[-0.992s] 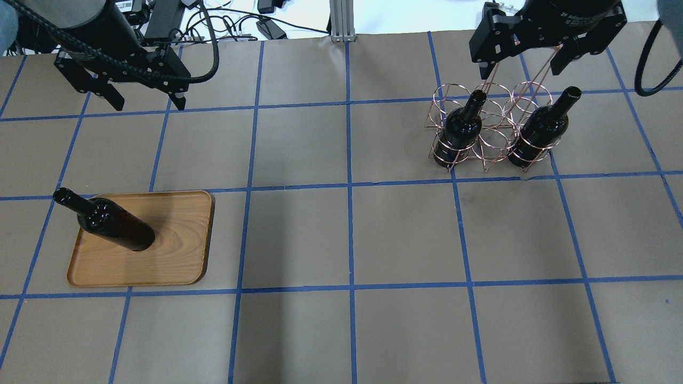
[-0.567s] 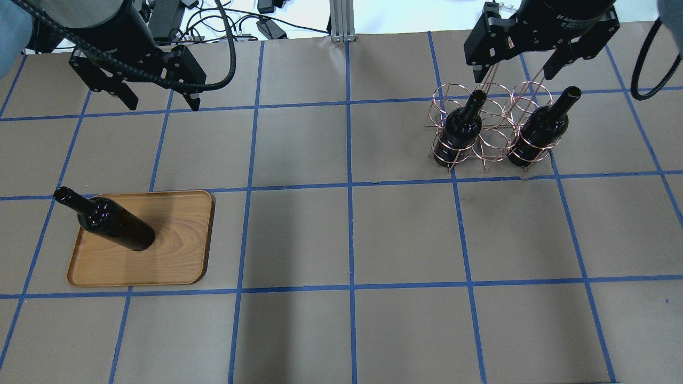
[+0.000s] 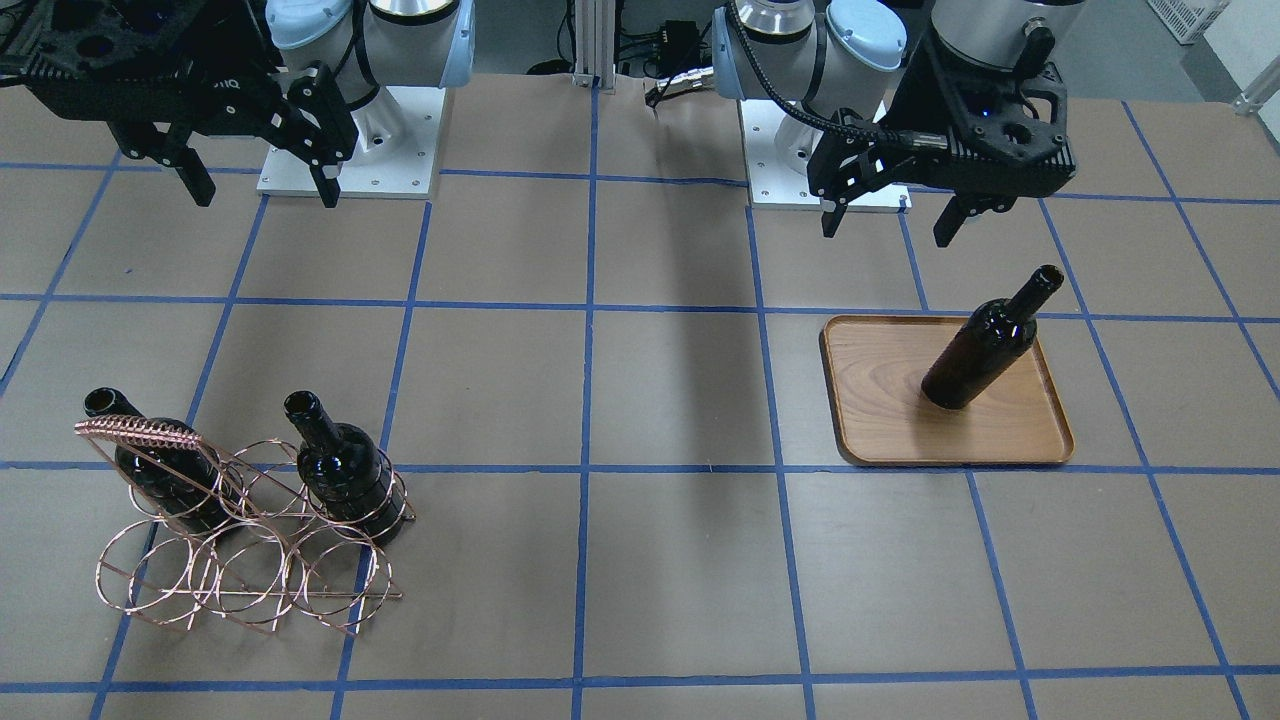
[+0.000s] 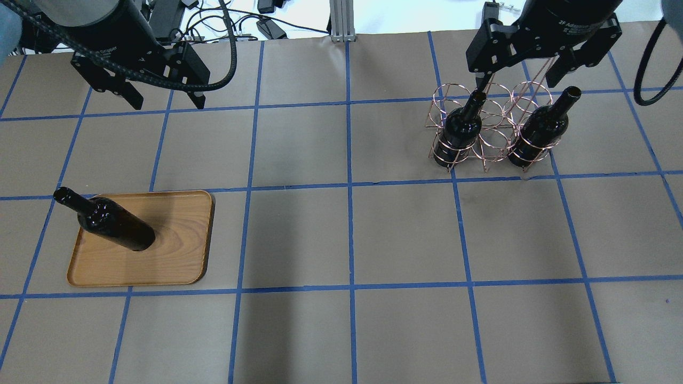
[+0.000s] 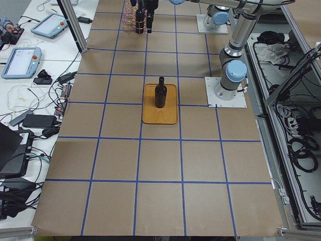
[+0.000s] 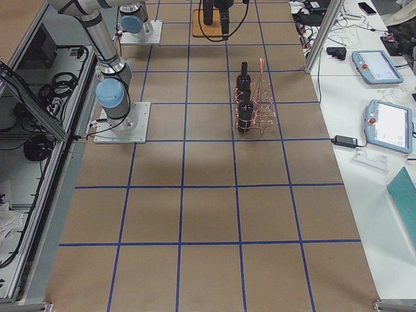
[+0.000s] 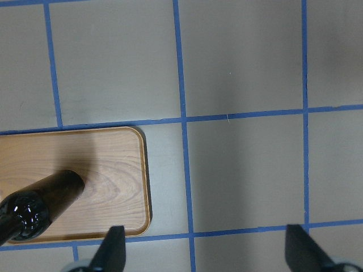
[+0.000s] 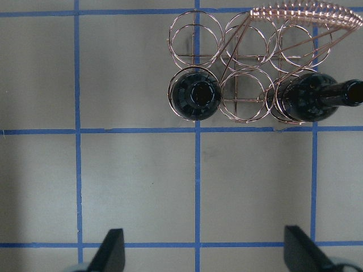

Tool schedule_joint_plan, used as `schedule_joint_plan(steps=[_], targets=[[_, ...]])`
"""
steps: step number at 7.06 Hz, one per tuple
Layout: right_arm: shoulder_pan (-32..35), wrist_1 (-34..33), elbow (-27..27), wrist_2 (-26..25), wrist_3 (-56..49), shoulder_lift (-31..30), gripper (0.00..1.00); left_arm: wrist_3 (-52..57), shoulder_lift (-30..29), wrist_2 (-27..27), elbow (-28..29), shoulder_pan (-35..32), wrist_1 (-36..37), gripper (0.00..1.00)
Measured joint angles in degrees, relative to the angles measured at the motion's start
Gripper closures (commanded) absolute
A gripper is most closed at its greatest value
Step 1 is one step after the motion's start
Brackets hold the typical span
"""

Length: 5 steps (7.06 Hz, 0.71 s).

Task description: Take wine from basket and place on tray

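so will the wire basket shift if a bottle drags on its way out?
Likely. The basket is thin open wire, so probably light and springy. Pull one bottle and only the other bottle weighs it down, at one end, so it could pivot or lift.

I work in a robotics lab: my counter (image 4: pixel 405 234) carries a blue tape grid (image 4: pixel 349 186), teach pendants (image 5: pixel 21 61) lie upper left, and cables (image 5: pixel 301 145) coil far right.

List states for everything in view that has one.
tray: holds one bottle
tray wine: upright on tray
basket: upright, two bottles, four loops empty
left basket wine: upright in end loop
right basket wine: upright in end loop
left pincer: open, empty
right pincer: open, empty, not touching basket
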Motion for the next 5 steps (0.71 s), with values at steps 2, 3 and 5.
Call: schedule_joint_plan(steps=[2,3,5], targets=[[-0.1,-0.2,0.0,0.3,0.1,0.0,0.00,0.0,0.3,0.0,-0.3,0.0,-0.3,0.00],[-0.1,-0.4,0.0,0.1,0.1,0.1,0.00,0.0,0.4,0.1,-0.4,0.1,-0.7,0.00],[-0.1,-1.0,0.0,0.4,0.1,0.1,0.00,0.0,0.6,0.2,-0.4,0.2,-1.2,0.00]])
